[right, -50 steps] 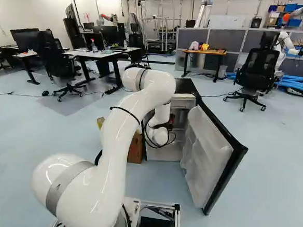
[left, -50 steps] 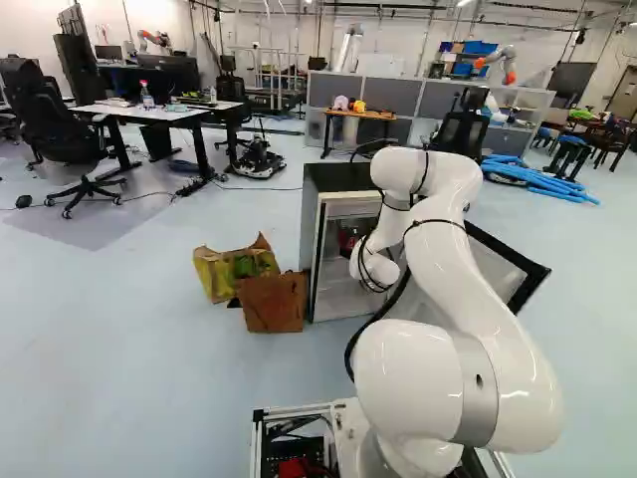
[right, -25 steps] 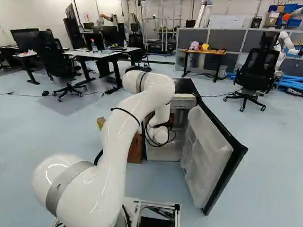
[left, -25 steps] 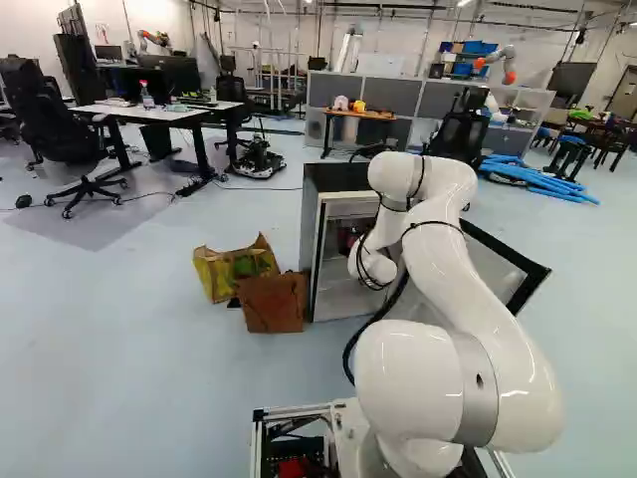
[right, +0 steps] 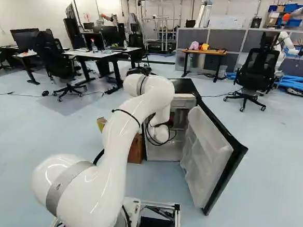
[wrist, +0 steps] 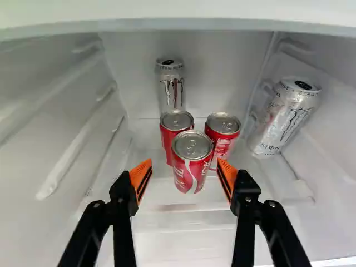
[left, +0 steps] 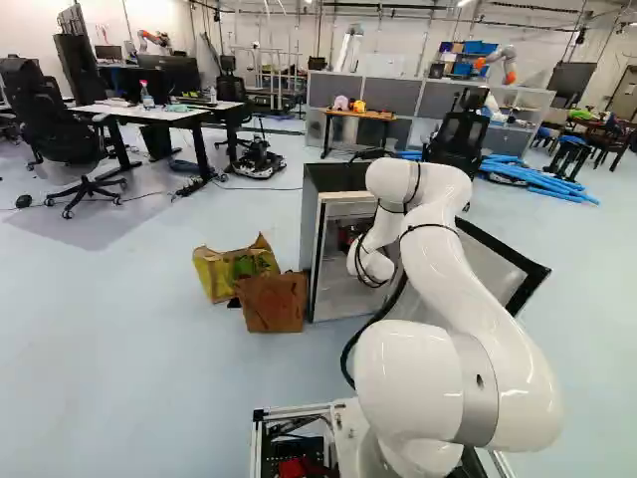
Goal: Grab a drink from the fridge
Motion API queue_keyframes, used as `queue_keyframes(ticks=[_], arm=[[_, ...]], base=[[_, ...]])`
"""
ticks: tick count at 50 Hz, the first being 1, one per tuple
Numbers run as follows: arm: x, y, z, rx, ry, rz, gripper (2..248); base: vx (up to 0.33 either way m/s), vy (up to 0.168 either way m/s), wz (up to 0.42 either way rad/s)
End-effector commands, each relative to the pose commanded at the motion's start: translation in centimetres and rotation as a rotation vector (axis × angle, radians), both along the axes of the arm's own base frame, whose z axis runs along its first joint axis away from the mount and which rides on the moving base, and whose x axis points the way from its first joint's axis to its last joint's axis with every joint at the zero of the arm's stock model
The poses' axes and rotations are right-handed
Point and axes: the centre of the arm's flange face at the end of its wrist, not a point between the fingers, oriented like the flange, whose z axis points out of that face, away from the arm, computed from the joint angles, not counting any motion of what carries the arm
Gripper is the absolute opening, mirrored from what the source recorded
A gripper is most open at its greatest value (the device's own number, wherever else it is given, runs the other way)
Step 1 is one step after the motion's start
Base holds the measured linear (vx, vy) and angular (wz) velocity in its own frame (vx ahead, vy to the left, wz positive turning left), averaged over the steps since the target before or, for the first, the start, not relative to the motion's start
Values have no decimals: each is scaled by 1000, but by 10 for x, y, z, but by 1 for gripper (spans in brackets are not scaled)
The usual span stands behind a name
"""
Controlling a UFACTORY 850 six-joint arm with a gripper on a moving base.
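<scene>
The arm [left: 453,269] has changed a little over the last second: its upper bend has sunk and eased toward the fridge [left: 336,177], while the base, the fridge and its wide-open door [right: 206,153] have not shifted. That looks like the last part of the reach, made by the arm alone, so the task seems to be at lining up for a grasp. The fingers [wrist: 141,177] stand wide with nothing held, one to each side of the line to the front can [wrist: 191,167], which is upright inside the fridge and touched by neither. Whether the tips are level with its sides yet, I cannot tell. Two more red cans [wrist: 223,133] stand close behind it, with one silver can [wrist: 171,92] farther back and another [wrist: 286,119] off by the wall. Next should come a short, straight push before closing; going too deep could knock the front can into the pair behind.
</scene>
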Motion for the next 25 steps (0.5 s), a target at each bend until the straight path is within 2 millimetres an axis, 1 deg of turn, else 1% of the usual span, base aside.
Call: queue_keyframes(ticks=[15, 25], arm=[[13, -4, -4, -7, -23, 0, 173], [13, -4, -5, -7, -24, 0, 173]], base=[[0, 0, 0], [0, 0, 0]])
